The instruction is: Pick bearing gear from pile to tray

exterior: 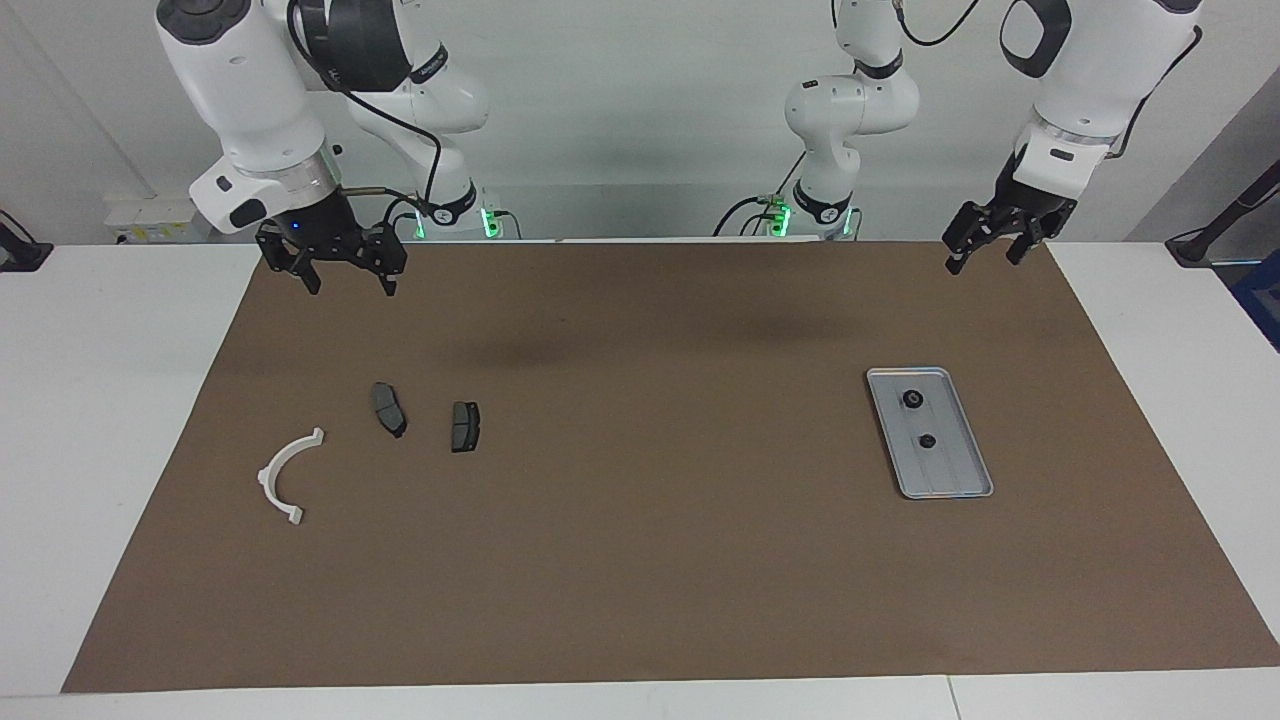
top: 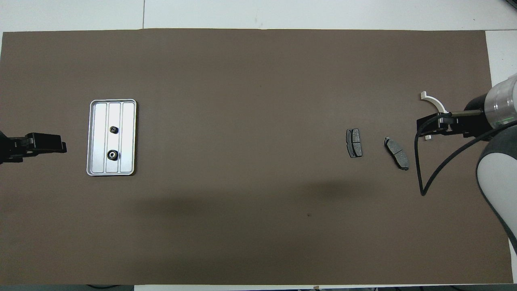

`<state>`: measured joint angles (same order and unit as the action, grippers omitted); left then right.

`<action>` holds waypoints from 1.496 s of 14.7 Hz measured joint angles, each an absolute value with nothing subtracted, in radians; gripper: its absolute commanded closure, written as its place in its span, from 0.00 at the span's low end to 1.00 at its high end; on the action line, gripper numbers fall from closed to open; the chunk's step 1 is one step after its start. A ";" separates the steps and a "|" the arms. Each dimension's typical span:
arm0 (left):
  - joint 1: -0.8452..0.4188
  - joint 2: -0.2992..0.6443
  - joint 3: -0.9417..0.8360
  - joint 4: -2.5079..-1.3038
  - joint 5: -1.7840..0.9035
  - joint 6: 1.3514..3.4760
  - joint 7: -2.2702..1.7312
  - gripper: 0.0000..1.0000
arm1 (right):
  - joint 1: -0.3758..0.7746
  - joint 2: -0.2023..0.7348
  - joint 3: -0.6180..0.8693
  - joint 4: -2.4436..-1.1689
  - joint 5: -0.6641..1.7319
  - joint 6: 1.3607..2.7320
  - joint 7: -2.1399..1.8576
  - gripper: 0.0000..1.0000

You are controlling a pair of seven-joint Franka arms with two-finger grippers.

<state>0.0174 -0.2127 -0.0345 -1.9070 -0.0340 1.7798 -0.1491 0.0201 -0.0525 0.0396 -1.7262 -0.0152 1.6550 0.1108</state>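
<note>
2 black gears [exterior: 913,399] sit in the tray [exterior: 968,436]. Left claw [exterior: 982,254] and right claw [exterior: 343,282] hang released over the bench [exterior: 640,560].

left end effector [exterior: 985,252] raised, fingers apart | right end effector [exterior: 345,275] raised, fingers apart, empty

Tray [exterior: 965,480] ribbed matt metal, half-ring [exterior: 283,470] smooth white plastic, mat [exterior: 640,560] matt brown paper-like.
</note>
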 measured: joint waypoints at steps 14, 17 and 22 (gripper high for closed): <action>-0.022 -0.049 -0.041 -1.715 -0.038 1.603 -0.134 0.00 | 0.020 -0.053 0.040 -1.726 -0.015 1.655 0.111 0.00; -0.022 -0.051 -0.039 -1.715 -0.038 1.575 -0.122 0.00 | 0.020 -0.053 0.040 -1.726 -0.015 1.655 0.111 0.00; -0.021 -0.051 -0.034 -1.715 -0.022 1.575 -0.110 0.00 | 0.020 -0.053 0.040 -1.726 -0.015 1.655 0.111 0.00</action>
